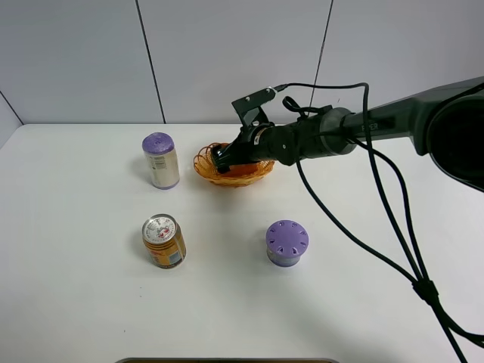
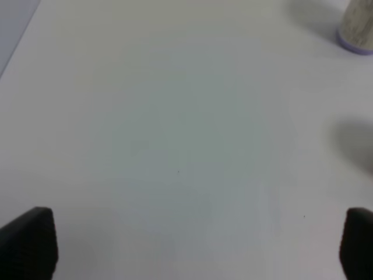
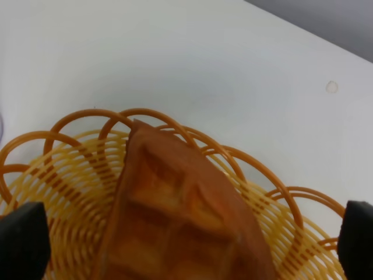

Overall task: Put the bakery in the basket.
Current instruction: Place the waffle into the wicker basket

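The orange-brown waffle wedge point(image 3: 175, 210) lies inside the woven orange-yellow basket point(image 3: 70, 175), its point toward the looped rim. In the exterior high view the basket point(image 1: 204, 165) stands at the back middle of the table, with the waffle point(image 1: 243, 168) showing under my right gripper point(image 1: 227, 157). In the right wrist view my right gripper point(image 3: 186, 248) is open, with its fingertips point(image 3: 23, 239) wide apart on either side of the waffle and clear of it. My left gripper point(image 2: 198, 245) is open and empty over bare white table.
A tall can with a purple lid point(image 1: 160, 160) stands left of the basket; its base shows in the left wrist view point(image 2: 356, 26). An orange can point(image 1: 164, 240) stands front left. A purple round lidded container point(image 1: 286, 243) stands front middle. Cables hang from the right arm.
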